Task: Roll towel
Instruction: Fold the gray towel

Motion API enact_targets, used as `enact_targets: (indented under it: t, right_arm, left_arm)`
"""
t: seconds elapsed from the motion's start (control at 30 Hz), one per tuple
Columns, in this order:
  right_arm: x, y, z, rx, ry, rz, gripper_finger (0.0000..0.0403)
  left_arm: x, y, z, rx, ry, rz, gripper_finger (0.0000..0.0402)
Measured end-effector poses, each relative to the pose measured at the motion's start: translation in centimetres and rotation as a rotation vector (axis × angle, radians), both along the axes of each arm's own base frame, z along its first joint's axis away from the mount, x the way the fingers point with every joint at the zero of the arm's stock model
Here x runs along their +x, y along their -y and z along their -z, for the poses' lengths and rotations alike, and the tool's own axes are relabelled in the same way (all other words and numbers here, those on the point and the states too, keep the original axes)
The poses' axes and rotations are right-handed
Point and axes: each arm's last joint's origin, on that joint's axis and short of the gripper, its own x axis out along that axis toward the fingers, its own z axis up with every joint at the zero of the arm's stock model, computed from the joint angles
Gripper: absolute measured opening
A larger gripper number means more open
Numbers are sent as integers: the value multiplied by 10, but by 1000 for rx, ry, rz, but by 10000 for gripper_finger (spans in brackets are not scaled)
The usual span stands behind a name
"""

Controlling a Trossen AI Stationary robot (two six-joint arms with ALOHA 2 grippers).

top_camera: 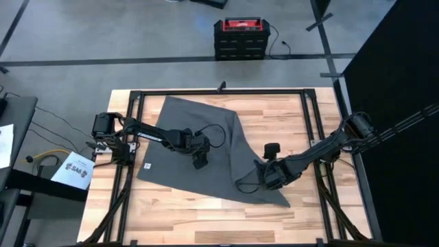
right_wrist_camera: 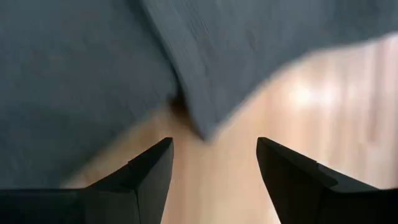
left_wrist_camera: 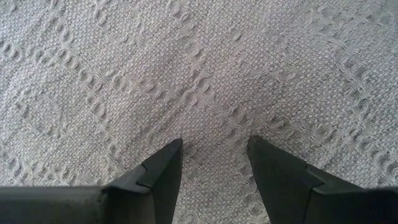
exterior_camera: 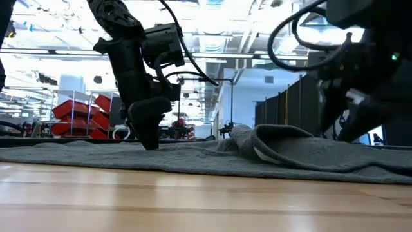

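Observation:
The dark grey towel lies spread on the wooden table. Its right part is folded over into a raised ridge, and a folded corner lies on bare wood. My left gripper stands open over the towel's middle, fingers pointing down at the cloth. My right gripper hovers open at the towel's near right part. In the right wrist view its fingers stand on either side of that corner, clear of it, with nothing between them. My left gripper comes at the towel's flat middle from above, fingers pointing down and spread. In the low view the fingertips reach the cloth's surface. The cloth lies flat on the table between them, not gathered.
A black frame runs around the tabletop. A red and black box stands on the floor beyond the far edge. Bare wood shows along the near edge. A white sheet lies at the left.

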Motion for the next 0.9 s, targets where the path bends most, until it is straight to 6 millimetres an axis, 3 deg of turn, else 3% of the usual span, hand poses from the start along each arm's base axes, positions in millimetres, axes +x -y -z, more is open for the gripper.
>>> enact_targets:
  t: [0.23, 0.33, 0.4, 0.53, 0.7, 0.9]
  right_arm:
    - [9, 18, 8, 34, 47, 1, 217]
    - [13, 30, 8, 33, 58, 52, 196]
    - [16, 35, 7, 30, 60, 67, 152]
    - [21, 38, 2, 2, 45, 11, 22]
    - [20, 44, -20, -155, -30, 38, 3]
    - [-10, 68, -48, -418, -239, 176, 1]
  left_arm:
    - [0, 0, 0, -1, 2, -2, 173]
    - [0, 0, 0, -3, 3, -7, 173]
    - [0, 0, 0, -4, 4, -11, 173]
    - [0, 0, 0, -5, 2, -11, 173]
    - [-1, 2, 0, -5, -3, -8, 173]
    - [-2, 4, 0, -6, -15, -5, 173]
